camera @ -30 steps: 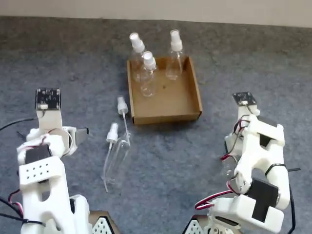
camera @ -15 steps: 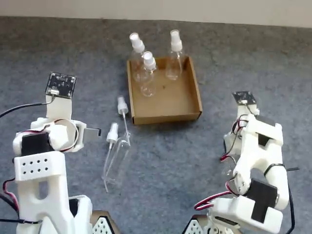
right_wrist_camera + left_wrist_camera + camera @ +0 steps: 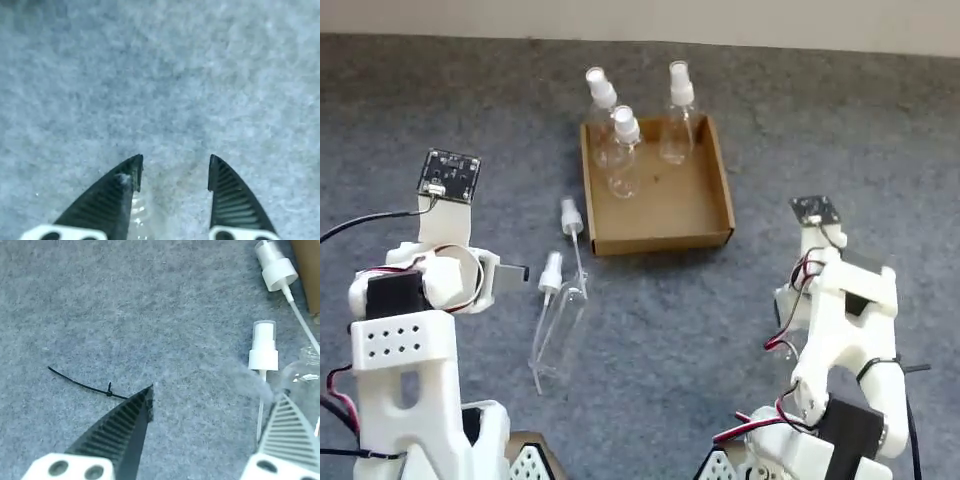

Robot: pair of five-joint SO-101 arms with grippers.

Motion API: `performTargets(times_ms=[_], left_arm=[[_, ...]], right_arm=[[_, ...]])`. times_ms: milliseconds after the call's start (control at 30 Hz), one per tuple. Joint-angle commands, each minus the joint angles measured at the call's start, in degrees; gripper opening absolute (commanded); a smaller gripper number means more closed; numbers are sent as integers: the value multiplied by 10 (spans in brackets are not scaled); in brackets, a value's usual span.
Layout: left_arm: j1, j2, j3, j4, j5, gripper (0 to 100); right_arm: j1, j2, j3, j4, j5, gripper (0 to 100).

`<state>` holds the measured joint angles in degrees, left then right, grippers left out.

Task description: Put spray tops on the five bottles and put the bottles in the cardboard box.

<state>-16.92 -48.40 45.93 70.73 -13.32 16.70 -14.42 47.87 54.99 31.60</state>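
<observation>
Three clear bottles with white spray tops stand upright at the far end of the cardboard box. A bare clear bottle lies on the carpet left of the box, with two loose spray tops beside it. My left gripper hangs open well above the carpet, the nearer spray top and the bottle's neck close to one finger. My right gripper is over bare carpet at the right, and a clear bottle glints between its fingers.
Grey carpet covers the table. A black cable tie lies near my left gripper's other finger. A pale wall edge runs along the back. Both arm bases stand at the near edge.
My left arm has swung forward and rightward toward the loose spray tops and the lying bottle. The right arm has shifted slightly. The bottles and the box have not moved.
</observation>
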Motion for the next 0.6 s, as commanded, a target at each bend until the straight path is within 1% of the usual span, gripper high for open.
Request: performTargets(times_ms=[0, 333, 467, 567], left_arm=[[11, 1, -20, 0, -4, 323], [10, 1, -20, 9, -4, 323], [9, 1, -20, 8, -4, 323], [10, 1, -20, 4, -4, 323]], right_arm=[[11, -23, 13, -24, 6, 163], [14, -29, 24, -11, 7, 163], [14, -29, 22, 66, 40, 162], [11, -39, 0, 115, 54, 124]])
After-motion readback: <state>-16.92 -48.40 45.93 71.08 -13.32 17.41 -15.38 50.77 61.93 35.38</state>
